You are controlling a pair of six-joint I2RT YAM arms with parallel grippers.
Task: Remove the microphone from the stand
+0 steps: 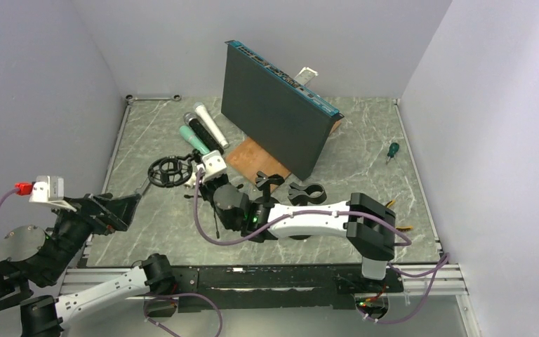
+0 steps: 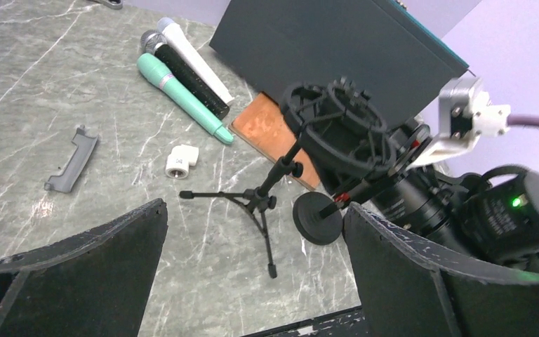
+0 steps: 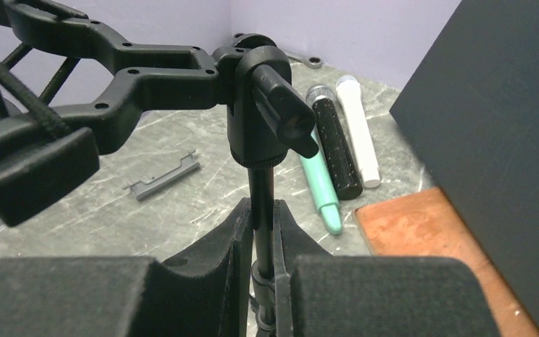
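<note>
A black tripod stand stands at the left of the table, with a black shock mount at its top. The mount ring looks empty from above; it also shows in the left wrist view. My right gripper is shut on the stand's thin pole, just under the swivel joint; from above it is right of the mount. Three microphones, white, black and teal, lie side by side on the table behind. My left gripper is open and empty, near and left of the stand.
A big dark panel leans at the back centre with a copper plate at its foot. Two black clamps lie near the right arm. A black round base, a white elbow fitting and a grey bracket lie around the stand. A green screwdriver lies far right.
</note>
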